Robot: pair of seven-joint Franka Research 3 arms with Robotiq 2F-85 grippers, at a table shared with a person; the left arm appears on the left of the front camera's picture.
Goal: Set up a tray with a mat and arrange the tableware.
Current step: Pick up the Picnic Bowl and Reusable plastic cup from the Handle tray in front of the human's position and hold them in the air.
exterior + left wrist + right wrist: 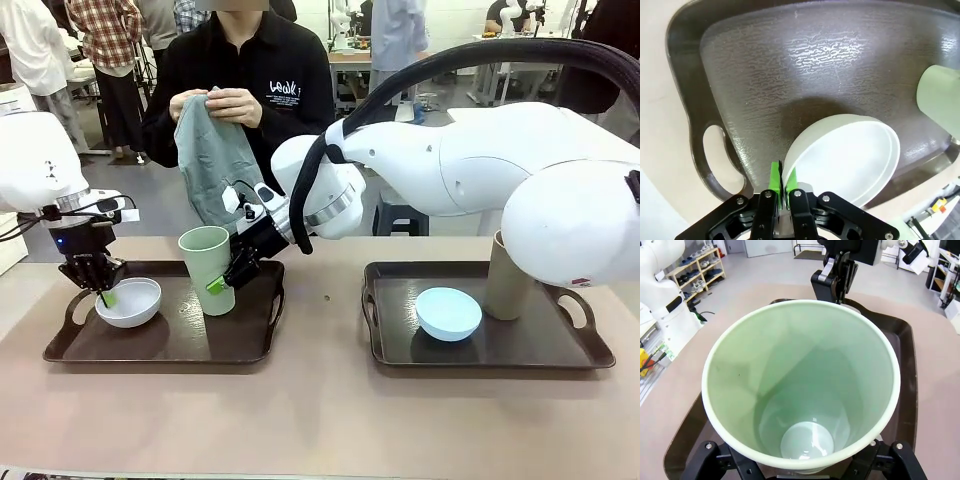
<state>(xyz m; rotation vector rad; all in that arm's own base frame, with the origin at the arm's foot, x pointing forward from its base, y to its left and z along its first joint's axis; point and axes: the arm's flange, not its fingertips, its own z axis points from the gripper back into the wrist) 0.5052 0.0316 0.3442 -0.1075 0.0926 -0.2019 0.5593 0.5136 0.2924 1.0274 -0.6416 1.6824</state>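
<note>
The right arm (450, 170) reaches across the middle to the left tray (160, 345), its bulk hanging over the right tray (560, 352); a careless swing back could, I judge, clip the tan cup (508, 280) at that tray's far right. Its hand (222, 282) straddles the green cup (205, 262), which stands upright on the left tray's right half. Whether the fingers press the cup or are slack I cannot tell, and a slanted pull-away could tip so tall a thing toward the white bowl (128, 300). The left hand (780, 176) is clamped tight on that bowl's rim, over the tray's left half; whether the bowl rests fully down I cannot tell, and so thin a pinch may let it swing or slip. Across the surface (320, 420) a person holds a grey-green cloth (215, 160) in both hands behind the green cup, likely the mat; no tray has one under its tableware, which would stand in its way. The blue bowl (448, 312) sits mid right tray, near the tan cup but apart
</note>
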